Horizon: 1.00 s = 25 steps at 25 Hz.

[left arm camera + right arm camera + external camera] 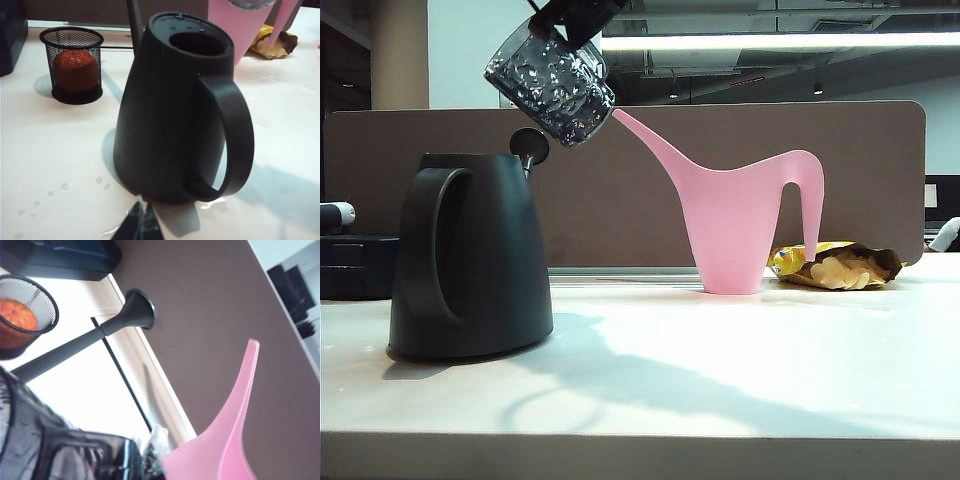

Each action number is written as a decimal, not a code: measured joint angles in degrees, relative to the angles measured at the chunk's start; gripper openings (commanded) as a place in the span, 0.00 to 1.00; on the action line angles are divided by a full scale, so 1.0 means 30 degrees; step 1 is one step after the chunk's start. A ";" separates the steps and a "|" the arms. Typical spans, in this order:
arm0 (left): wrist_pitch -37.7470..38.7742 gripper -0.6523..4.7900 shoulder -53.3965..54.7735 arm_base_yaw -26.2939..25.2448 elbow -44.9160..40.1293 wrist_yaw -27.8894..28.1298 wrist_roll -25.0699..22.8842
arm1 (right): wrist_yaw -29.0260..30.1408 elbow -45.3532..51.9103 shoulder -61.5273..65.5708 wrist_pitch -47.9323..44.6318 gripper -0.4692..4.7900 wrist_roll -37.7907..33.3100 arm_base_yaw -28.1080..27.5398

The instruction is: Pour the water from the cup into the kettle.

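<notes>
Dimpled grey glass marks the cup [552, 85], which hangs tilted in the air above and just to the right of the kettle [470, 255] in the exterior view, its mouth still turned up and to the left. The right hand [575, 15] grips the cup from above at the upper edge of that view, clenched on it; only its dark lower part shows there. In the right wrist view the cup [45, 440] fills the near corner as a dark translucent mass right against the camera.

Matte black, the kettle stands upright on the white counter [720, 360], its big loop handle facing the exterior camera and a round funnel-like spout end [529, 145] rising just behind its top, just beside the cup's lower side. From the left wrist view the kettle [175, 110] shows a round open hole in its top, with small drops of water on the counter near its base.

The left hand [140, 225] sits low over the counter just in front of the kettle, apart from it; only its dark tips show, pressed together.

A pink watering can [740, 215] stands to the right of the kettle, well apart, with an open bag of chips [835, 265] behind it. A black mesh cup [72, 65] holding an orange ball [75, 70] stands beyond the kettle.
</notes>
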<state>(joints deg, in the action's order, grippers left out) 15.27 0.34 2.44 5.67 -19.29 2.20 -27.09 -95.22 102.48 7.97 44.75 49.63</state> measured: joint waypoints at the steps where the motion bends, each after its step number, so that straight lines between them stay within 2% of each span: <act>1: 0.0007 0.11 0.0000 0.0000 0.0000 0.0000 0.0000 | -0.0117 0.0000 0.0182 -0.0270 0.08 0.1035 0.0066; 6: 0.0000 0.11 0.0000 0.0000 0.0000 0.0000 0.0000 | -0.0568 0.0015 0.0597 -0.1231 0.08 0.3257 0.0554; 16: 0.0000 0.11 0.0000 0.0000 0.0000 0.0007 0.0000 | -0.0721 0.0015 0.1100 -0.2433 0.08 0.6200 0.1209; 23: 0.0000 0.11 0.0000 0.0000 0.0000 0.0000 0.0000 | -0.0860 0.0000 0.1166 -0.2929 0.08 0.6747 0.1268; 25: 0.0000 0.11 -0.0007 0.0000 0.0000 0.0000 0.0000 | -0.0911 0.0000 0.1231 -0.3271 0.08 0.7584 0.1413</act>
<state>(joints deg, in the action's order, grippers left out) 15.27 0.32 2.44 5.67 -19.29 2.20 -29.82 -95.22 106.17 -1.85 67.51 53.87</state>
